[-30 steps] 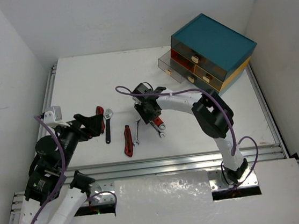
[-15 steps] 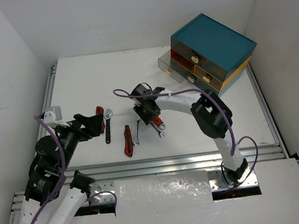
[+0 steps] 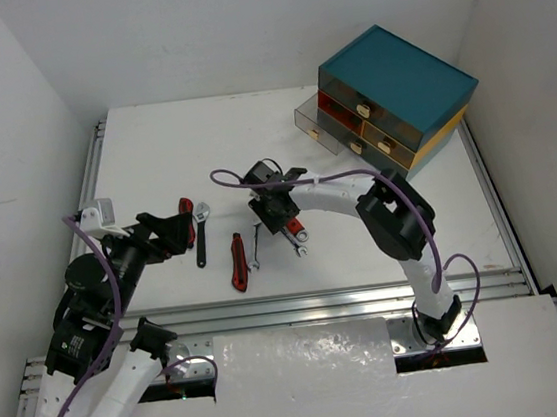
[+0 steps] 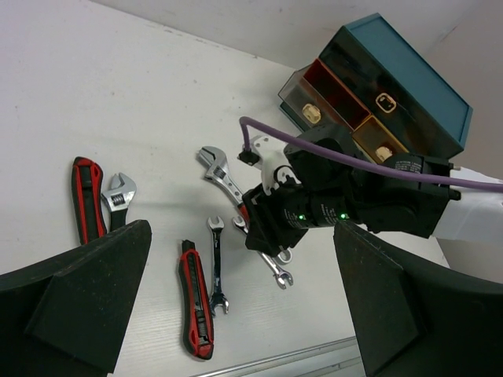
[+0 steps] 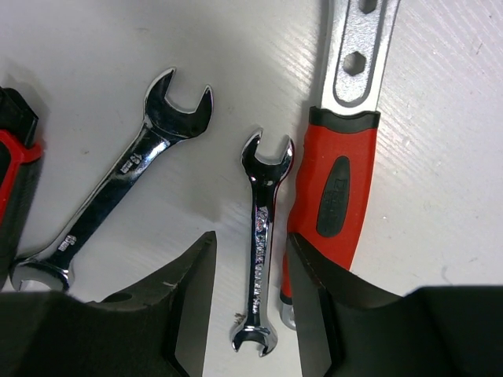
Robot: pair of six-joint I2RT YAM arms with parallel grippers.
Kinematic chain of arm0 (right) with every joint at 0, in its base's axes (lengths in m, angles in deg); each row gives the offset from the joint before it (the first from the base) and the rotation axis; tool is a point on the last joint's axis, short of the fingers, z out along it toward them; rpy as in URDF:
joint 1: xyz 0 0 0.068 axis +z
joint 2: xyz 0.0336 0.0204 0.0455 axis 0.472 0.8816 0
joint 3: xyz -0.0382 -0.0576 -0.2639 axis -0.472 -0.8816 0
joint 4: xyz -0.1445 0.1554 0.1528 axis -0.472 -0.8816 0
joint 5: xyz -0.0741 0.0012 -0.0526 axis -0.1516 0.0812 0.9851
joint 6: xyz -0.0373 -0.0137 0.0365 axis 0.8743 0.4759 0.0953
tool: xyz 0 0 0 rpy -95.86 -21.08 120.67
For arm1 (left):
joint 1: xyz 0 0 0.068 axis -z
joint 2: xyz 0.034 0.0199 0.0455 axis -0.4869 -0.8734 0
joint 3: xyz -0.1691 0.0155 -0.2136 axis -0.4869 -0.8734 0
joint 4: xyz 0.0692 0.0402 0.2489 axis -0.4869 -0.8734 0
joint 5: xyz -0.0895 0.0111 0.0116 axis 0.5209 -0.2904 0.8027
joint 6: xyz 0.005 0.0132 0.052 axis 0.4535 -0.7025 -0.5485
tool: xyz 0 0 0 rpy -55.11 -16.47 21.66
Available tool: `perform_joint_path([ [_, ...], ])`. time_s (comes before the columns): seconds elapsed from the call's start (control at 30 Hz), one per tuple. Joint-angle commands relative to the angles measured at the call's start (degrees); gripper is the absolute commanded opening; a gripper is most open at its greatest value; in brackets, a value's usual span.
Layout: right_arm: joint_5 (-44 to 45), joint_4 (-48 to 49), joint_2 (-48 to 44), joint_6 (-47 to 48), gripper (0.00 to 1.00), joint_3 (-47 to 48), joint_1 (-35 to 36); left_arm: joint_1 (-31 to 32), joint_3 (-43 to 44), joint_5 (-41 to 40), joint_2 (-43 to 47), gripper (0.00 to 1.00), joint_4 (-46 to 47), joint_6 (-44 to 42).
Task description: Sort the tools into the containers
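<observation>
The right claw point(image 5: 250, 238) hangs low over the middle of the tabletop point(image 3: 151, 152), its fingers spread and empty, one either side of the small spanner point(image 5: 261, 236), which lies flat and lengthwise between them. The step in hand looks to be picking up this spanner. To do it well, the claw should come straight down and close across the thin shank near its middle, so the spanner lifts level.

The red-handled wrench point(image 5: 334, 188) lies just beside the spanner on the right, perhaps touching its head. That finger has little room and could catch the wrench or drag it along. On the left the larger spanner point(image 5: 118, 204) lies apart at a slant, leaving more space. A red and black tool point(image 5: 16, 157) shows at the left edge.

The chest point(image 3: 396, 89) stands at the far right, with its smoky drawer point(image 3: 311, 119) pulled out towards the tools; the way there looks free. The left claw point(image 3: 175, 228) hangs wide open and empty over the tools on the left, well apart from this grasp.
</observation>
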Motion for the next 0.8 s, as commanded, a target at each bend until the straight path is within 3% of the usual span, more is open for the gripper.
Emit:
perform_joint_path([
  [0.0,-5.02,3.27,3.67,-3.72,0.42,-7.95,-1.64,-0.58,-0.19,-0.32,0.64,1.00,2.39,-0.60],
  [0.1,-1.09,2.23,4.36,-5.30,0.41,-7.19,-1.20,-0.58,-0.27,-0.40,0.91,1.00,2.39,-0.60],
  [0.2,9.11,-1.47,5.69,-4.52,0.42,-5.95,0.91,-0.50,-0.27,-0.40,1.08,1.00,2.30,-0.60],
  [0.5,-1.24,9.68,-2.91,-6.18,0.42,-17.71,1.44,-0.58,-0.36,-0.49,2.14,1.00,2.39,-0.51],
  [0.77,0.25,9.25,-10.83,-5.57,0.44,-16.32,2.93,-0.58,-0.36,-0.58,2.49,1.00,2.39,-0.43],
])
